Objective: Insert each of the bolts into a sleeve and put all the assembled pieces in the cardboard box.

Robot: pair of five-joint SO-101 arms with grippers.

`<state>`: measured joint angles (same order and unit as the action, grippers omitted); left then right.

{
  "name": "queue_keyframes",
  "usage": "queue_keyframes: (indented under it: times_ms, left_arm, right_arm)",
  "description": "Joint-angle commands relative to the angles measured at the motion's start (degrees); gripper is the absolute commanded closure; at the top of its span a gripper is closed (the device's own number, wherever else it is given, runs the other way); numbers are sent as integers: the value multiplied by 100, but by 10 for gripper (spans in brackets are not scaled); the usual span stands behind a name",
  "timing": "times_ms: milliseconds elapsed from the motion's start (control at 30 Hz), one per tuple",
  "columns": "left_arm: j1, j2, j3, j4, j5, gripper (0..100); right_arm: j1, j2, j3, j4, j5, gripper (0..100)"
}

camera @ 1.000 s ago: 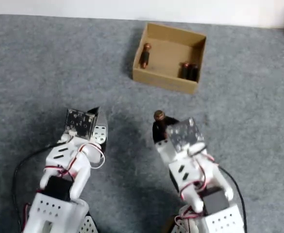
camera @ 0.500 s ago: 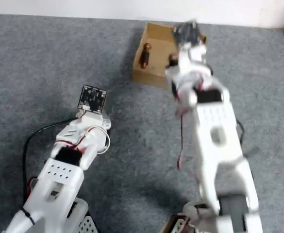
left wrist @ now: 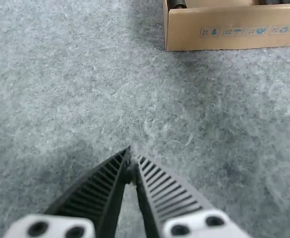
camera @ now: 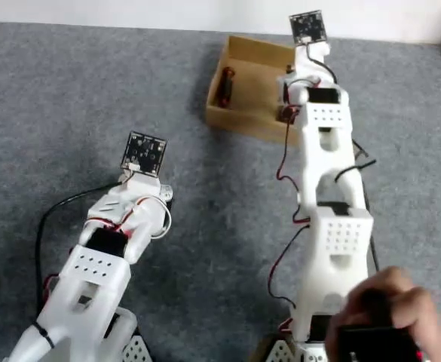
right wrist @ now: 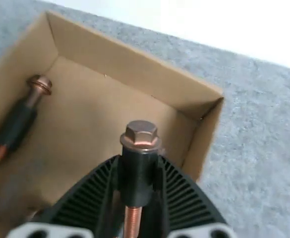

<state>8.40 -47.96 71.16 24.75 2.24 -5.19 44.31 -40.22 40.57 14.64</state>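
Over the cardboard box [camera: 243, 121], at the far side of the grey surface [camera: 69, 90]: the right end effector [right wrist: 138, 163], clamped on a black sleeve [right wrist: 137, 181]. Grips it from both sides with dark ribbed fingers [right wrist: 87, 193]. Through the sleeve, a copper-coloured bolt [right wrist: 140, 136], with a hexagonal flanged head just above the sleeve's rim and a threaded shank below, cut off at the frame edge. Held clear above the box floor, near the far corner.

From the high view, much of the box's right half hidden under the right arm [camera: 322, 151], all white blocky links and looping red and black cables; impossible to tell what lies beneath. In the right wrist view, just past one finger, a small rounded shape on the box floor, too covered to name.

Along the box's left wall, one assembled piece [camera: 225, 83] lying flat: a matte black cylinder with a copper head at one end and a copper tip poking out of the other.

Plain brown cardboard, open-topped, rectangular, with straight thin walls. On the outer wall facing the left arm, small blue marks too fine to make out. At that wall's corner, a dark rounded end, cut off by the frame.

Above bare surface, well apart from the box: the left end effector [left wrist: 131, 153], fingers pressed together at the tips with nothing between them. Fuzzy, felt-like nap all around.
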Motion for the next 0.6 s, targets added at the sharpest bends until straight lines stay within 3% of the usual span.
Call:
queue_keyframes:
  times_ms: [0, 233, 300, 467, 567]
  left_arm:
    - [13, 22, -312, -114, -18, 992]
    - [13, 22, -312, -114, -18, 992]
    - [13, 22, -312, -114, -18, 992]
    - [13, 22, -312, -114, -18, 992]
    - [13, 31, -312, -114, -18, 992]
  right_arm:
    - [-48, 268, -980, 110, 35, 994]
    - [-356, 734, -2167, 1226, 62, 981]
    - [-435, 778, -2404, 1604, 44, 910]
    - [-602, 769, -2712, 2510, 35, 595]
    - [-629, 734, -2967, 3064, 35, 565]
